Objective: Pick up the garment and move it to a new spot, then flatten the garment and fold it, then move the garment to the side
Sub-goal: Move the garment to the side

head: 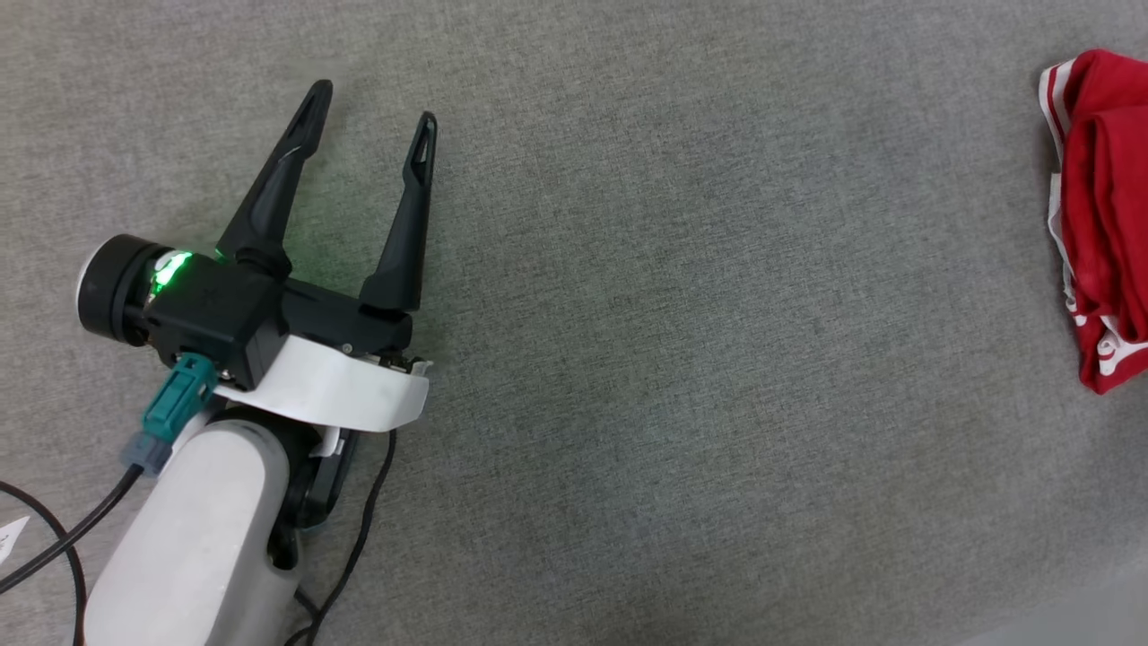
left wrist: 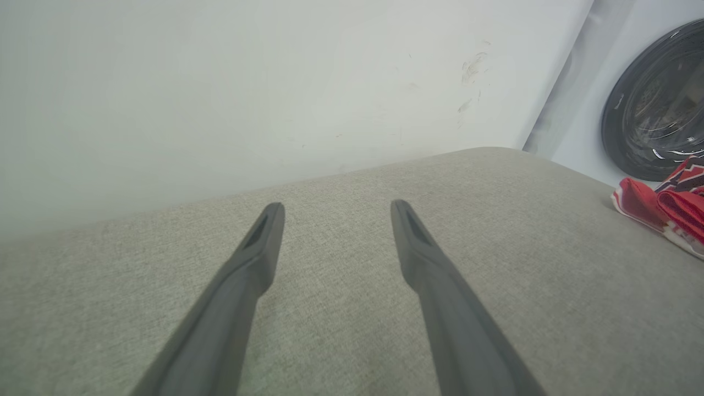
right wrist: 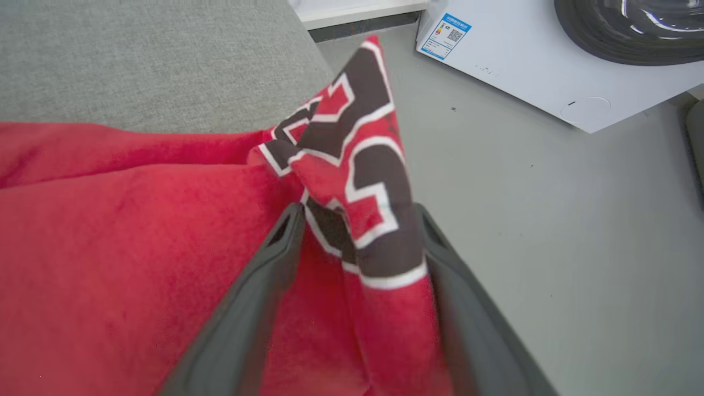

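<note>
The garment (head: pixel 1108 215), red with striped trim, lies folded at the far right edge of the grey fabric surface (head: pixel 673 314). From the left wrist it is a red stack (left wrist: pixel 665 212) at the right. My left gripper (head: pixel 372 112) hovers over bare fabric at the left, open and empty, fingers spread (left wrist: pixel 336 204). In the right wrist view my right gripper (right wrist: pixel 357 212) stands open over the garment (right wrist: pixel 110 231). A raised fold with black, white-outlined lettering stands between its fingers and leans on the right finger (right wrist: pixel 440 258).
The garment sits at the surface's right edge, with grey floor (right wrist: pixel 550 220) beyond it. A white washing machine (right wrist: pixel 522 66) with a dark round door (left wrist: pixel 654 104) stands there. A white wall (left wrist: pixel 220 82) backs the surface. Cables trail by my left forearm (head: pixel 359 538).
</note>
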Robot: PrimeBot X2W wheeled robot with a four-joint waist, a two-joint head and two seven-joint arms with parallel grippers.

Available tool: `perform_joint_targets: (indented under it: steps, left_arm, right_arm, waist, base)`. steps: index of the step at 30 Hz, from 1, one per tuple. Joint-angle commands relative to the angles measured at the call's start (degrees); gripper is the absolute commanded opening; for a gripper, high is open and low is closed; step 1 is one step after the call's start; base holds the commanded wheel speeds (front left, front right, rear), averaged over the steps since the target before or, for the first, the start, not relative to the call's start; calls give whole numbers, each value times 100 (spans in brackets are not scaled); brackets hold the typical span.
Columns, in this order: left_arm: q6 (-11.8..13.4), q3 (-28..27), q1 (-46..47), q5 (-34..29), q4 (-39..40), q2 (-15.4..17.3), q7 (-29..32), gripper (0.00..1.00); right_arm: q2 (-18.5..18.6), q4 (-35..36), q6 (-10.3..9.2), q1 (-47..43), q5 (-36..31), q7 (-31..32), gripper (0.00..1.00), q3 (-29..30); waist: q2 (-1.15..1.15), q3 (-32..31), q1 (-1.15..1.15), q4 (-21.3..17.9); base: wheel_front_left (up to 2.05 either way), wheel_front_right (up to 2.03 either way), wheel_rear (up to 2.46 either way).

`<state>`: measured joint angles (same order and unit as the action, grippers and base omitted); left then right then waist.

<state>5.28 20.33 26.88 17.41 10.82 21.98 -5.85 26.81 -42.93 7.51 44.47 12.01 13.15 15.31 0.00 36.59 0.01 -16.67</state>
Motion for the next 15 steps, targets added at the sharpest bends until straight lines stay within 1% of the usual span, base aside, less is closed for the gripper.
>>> perform_joint_targets:
  steps: [1,4,7,11,15]
  left_arm:
    - [11,-3,-6,16,-13,24,-27,100]
    - [23,-6,-114,48,-87,23,-69,100]
    - [64,-13,-265,115,-206,-19,-153,100]
    - [125,-32,-544,254,-416,-116,-313,100]
    - [217,-63,-834,400,-616,-238,-454,100]
  right_arm:
    - [23,-65,-4,83,-21,-71,100,14]
    - [115,-422,-5,200,-150,-471,100,17]
    - [189,-615,-4,189,-181,-846,100,-119]
    - [284,-599,-5,-96,-83,-1240,100,-460]
    - [266,-294,-5,-498,228,-1464,100,-872]
  waist:
    - [0,-30,-1,7]
    - [0,-185,-1,11]
    - [0,-454,-1,28]
    - [0,-934,-1,89]
    - [0,-1431,-1,221]
  base:
    - [0,0,0]
    - [0,0,0]
    - [0,0,0]
    - [0,0,0]
    - [0,0,0]
